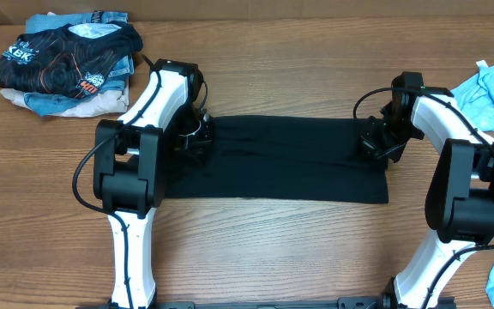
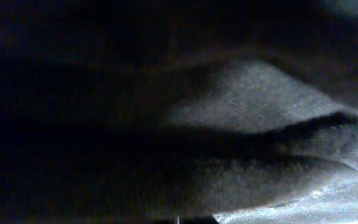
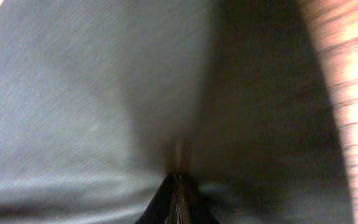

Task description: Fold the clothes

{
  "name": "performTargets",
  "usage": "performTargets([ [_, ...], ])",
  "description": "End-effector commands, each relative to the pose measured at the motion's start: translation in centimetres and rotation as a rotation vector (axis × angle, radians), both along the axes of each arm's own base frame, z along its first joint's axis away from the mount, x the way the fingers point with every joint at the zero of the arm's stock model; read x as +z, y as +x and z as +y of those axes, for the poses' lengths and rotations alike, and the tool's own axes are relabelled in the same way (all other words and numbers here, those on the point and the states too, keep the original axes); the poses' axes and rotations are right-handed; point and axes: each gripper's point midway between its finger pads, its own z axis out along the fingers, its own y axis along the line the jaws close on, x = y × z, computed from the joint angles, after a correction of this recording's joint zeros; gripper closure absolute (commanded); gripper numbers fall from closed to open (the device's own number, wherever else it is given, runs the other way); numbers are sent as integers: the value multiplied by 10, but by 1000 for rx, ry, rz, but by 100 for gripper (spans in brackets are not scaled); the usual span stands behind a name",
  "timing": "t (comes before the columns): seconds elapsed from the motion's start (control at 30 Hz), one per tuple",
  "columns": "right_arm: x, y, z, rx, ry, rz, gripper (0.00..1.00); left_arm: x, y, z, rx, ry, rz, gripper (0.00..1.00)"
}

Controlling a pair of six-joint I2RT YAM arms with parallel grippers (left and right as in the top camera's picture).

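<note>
A: Where is the black T-shirt point(image 1: 290, 159)?
B: Flat strip, middle of the table point(image 1: 264, 249). Left gripper point(image 1: 194, 137) pinched closed on its left end, right gripper point(image 1: 377, 142) closed on its right end.
A: Handling?
B: Light, limp, likely to sag. Best held by both end edges.

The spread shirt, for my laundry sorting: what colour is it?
Plain black shirt, best seen in the overhead view.

From overhead you can see the jaws of the left gripper point(image 1: 197, 137) and right gripper point(image 1: 377, 142), closed on the ends of the shirt. Your left wrist view of the plain black soft-fabric T-shirt point(image 2: 247, 106) is dark and blurred.
</note>
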Motion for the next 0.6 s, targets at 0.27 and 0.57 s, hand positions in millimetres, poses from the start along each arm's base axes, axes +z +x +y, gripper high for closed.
performTargets([
  [0.27, -5, 1, -18, -104, -113, 19, 96, 5, -27, 44, 25, 107, 133, 96],
  [0.57, 3, 3, -43, -172, -197, 31, 96, 46, -9, 80, 61, 350, 72, 96],
])
